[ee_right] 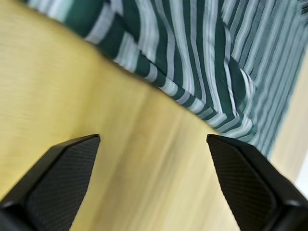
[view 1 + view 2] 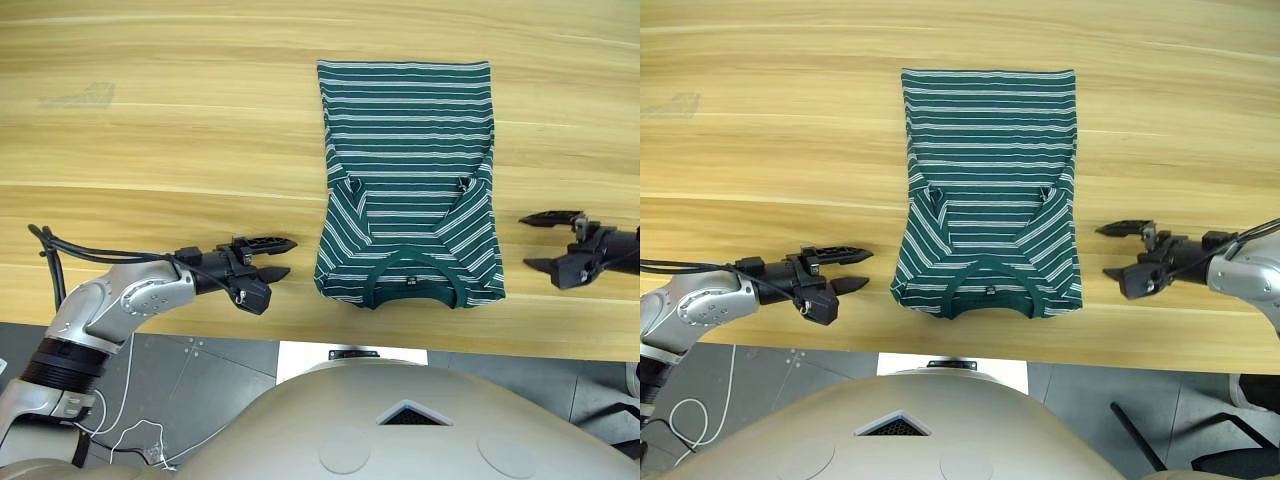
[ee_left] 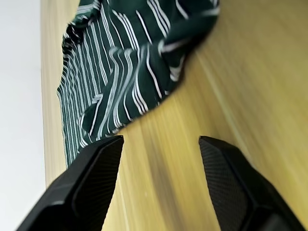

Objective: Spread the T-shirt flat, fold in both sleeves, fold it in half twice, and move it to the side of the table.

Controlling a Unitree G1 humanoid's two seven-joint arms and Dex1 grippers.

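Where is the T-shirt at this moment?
The T-shirt lies in the middle of the table, collar toward the near edge, between the left gripper and the right gripper, touching neither.

- The dark green, white-striped T-shirt [image 2: 405,150], sleeves folded in, is the one obstacle on the light wooden table [image 2: 150,130]. It lies flat, with its collar end close to the near edge.
- Open wood stretches to the left and right of the shirt, and beyond its hem toward the far side.
- The black two-fingered left gripper [image 2: 291,256], fingers spread, sits by the near edge. A narrow strip of wood separates it from the shirt's left collar-end corner.
- The black right gripper [image 2: 525,241], fingers apart, mirrors it off the right corner and is not touching the cloth.
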